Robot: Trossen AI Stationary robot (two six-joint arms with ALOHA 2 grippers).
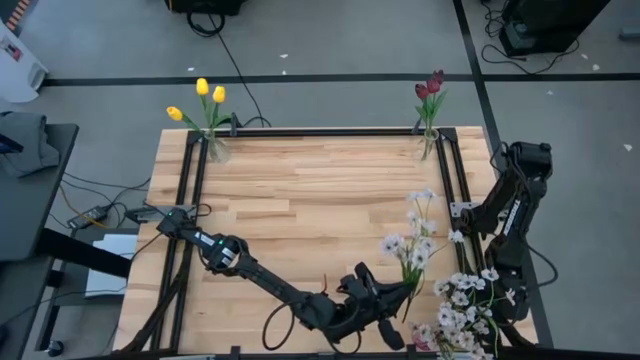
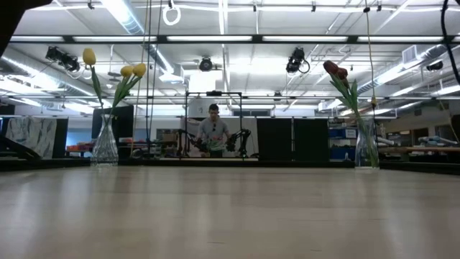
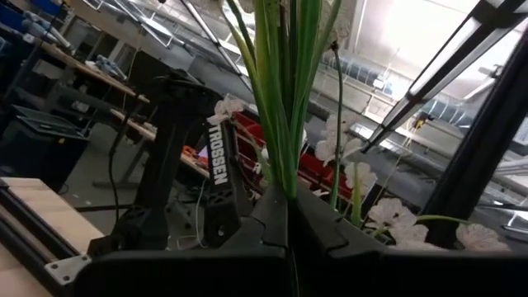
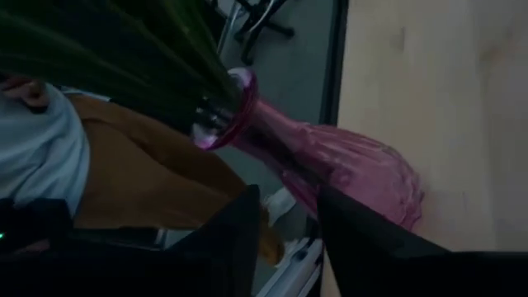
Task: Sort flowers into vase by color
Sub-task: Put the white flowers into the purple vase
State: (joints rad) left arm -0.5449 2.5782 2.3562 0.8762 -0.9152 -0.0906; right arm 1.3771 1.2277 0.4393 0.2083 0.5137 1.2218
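My left gripper (image 1: 398,298) is near the table's near-right corner, shut on a spray of whitish blossoms (image 1: 413,238) with green stems (image 3: 285,99). Right of it stands a pink vase (image 4: 330,161) holding more white blossoms (image 1: 465,305). My right gripper (image 4: 289,219) is open at that vase's lower body. Yellow tulips (image 1: 205,98) stand in a clear vase (image 2: 106,140) at the far-left corner. Dark red tulips (image 1: 430,88) stand in a clear vase (image 2: 365,144) at the far right. My left gripper pinches the bunched green stems near their lower end (image 3: 287,186) between its two shut fingers. The stems and blossoms stick out beyond the fingertips toward the table's far side. My right gripper has nothing between its fingers, and the left-hand one in its wrist view is clear of the pink vase's body (image 4: 307,194); whether the other finger touches it I cannot tell.
A black frame rail (image 1: 455,190) runs along the table's right side beside the right arm. A person in orange and white clothing (image 4: 124,157) shows behind the pink vase. Bare wooden tabletop (image 1: 310,200) lies between the two far vases and the arms.
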